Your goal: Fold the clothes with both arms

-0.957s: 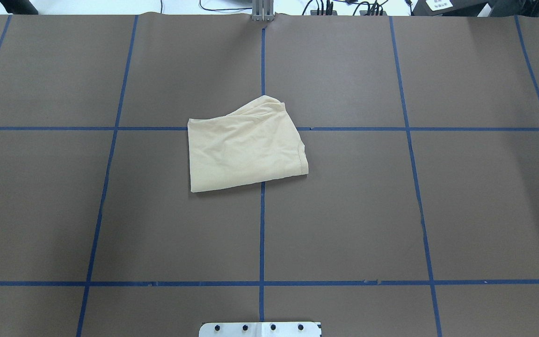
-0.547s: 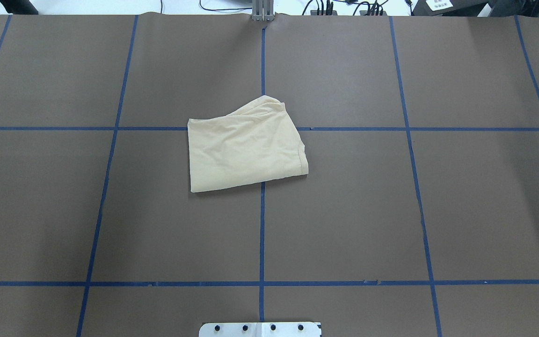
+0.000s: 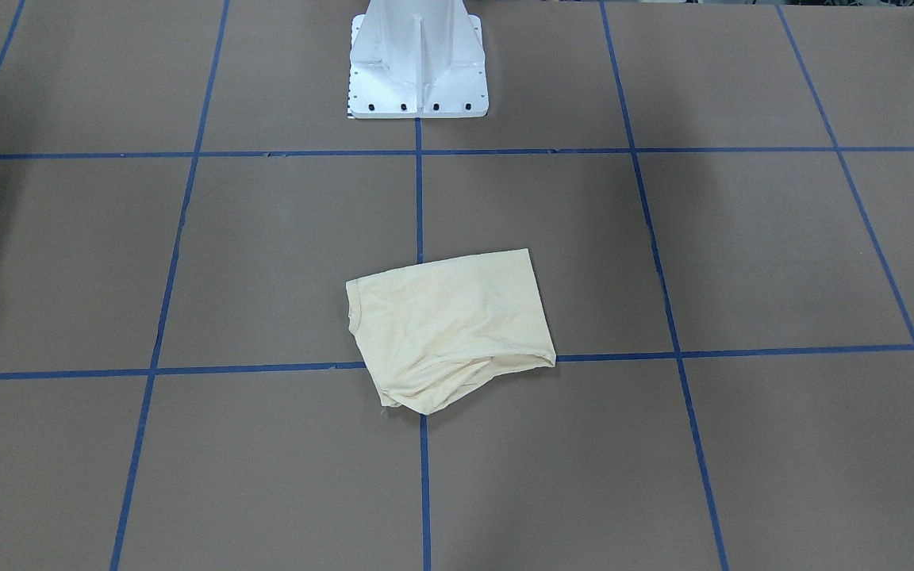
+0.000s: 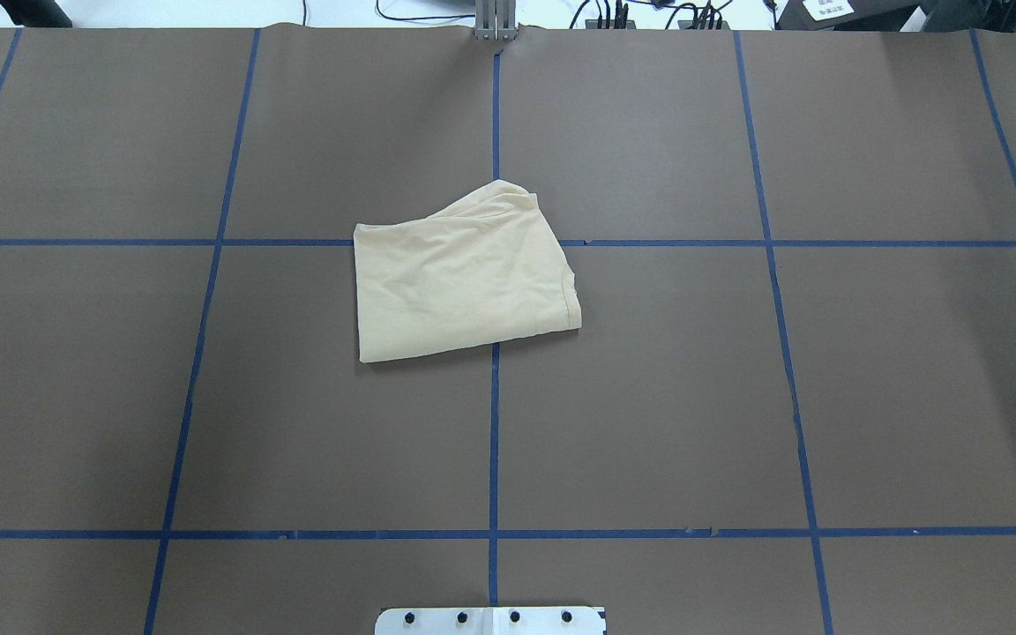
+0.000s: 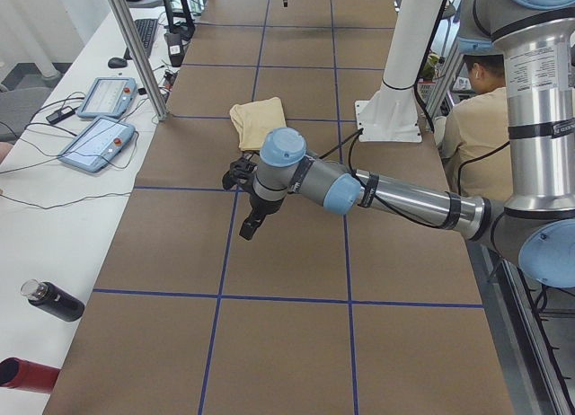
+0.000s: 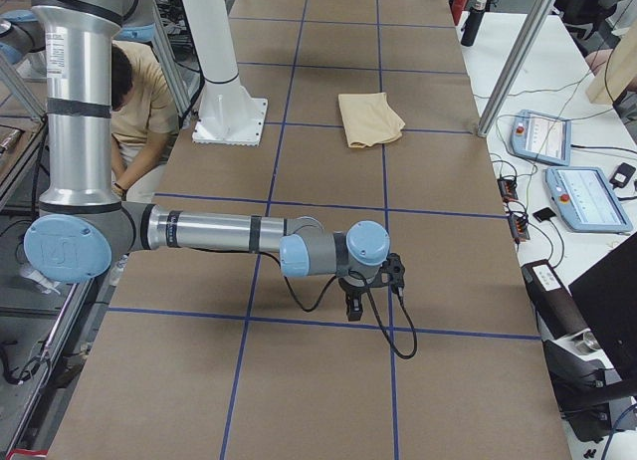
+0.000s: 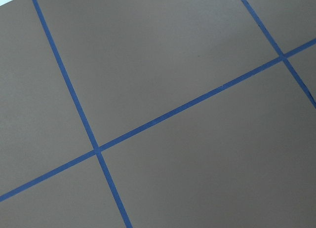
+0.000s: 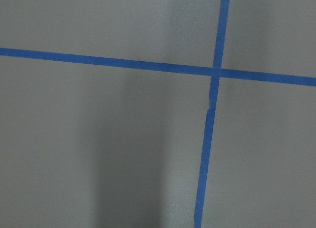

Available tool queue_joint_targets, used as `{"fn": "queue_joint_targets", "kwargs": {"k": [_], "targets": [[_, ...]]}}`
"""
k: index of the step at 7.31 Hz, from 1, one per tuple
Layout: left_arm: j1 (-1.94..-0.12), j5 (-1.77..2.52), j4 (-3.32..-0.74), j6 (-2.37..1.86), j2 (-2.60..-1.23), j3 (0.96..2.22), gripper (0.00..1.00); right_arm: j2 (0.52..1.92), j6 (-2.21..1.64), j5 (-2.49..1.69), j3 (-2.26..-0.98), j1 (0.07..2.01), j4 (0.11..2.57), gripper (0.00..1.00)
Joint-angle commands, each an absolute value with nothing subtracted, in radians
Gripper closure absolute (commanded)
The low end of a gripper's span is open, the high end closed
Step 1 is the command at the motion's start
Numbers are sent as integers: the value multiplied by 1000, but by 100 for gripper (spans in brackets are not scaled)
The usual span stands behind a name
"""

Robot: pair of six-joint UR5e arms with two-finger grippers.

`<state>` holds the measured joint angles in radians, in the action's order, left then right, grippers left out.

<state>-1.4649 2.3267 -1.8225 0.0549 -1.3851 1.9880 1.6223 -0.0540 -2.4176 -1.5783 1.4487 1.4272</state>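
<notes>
Pedestal [image 3: 417, 63] sits at the near edge. Left gripper [image 5: 249, 226] hangs low over the table [image 4: 649, 397] toward its left end, right gripper [image 6: 353, 309] toward the right end; I can't tell if either is spread or pressed together. Farther out, shirt [image 4: 464, 278] lies folded mid-table over a tape [image 4: 495, 132] crossing, touching neither.

Even, diffuse overhead light fills every view — no glare on the matte brown bench [image 4: 649, 397]. Soft, broad shadows darken the frame edges in the front-facing and overhead views, and a dim vertical band crosses the right wrist view. The T-shirt [image 4: 464, 278] casts only a thin shadow along its near edge.
</notes>
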Motion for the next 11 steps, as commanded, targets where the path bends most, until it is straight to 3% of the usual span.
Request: {"fn": "queue_joint_targets", "kwargs": {"k": [1, 4, 7, 11], "targets": [[-1467, 2327, -1821, 54, -1361, 2013, 0, 1621, -55, -2393, -1585, 1450, 1420, 0], [-1466, 2338, -1816, 55, -1365, 2016, 0, 1631, -55, -2378, -1583, 1450, 1419, 0], [-1471, 2339, -1813, 60, -1356, 1930, 0, 1622, -58, -2379, -1588, 1450, 1419, 0], [-1479, 2347, -1815, 63, -1344, 1905, 0, 1661, -63, -2395, -1727, 1520, 1446, 0]]}}
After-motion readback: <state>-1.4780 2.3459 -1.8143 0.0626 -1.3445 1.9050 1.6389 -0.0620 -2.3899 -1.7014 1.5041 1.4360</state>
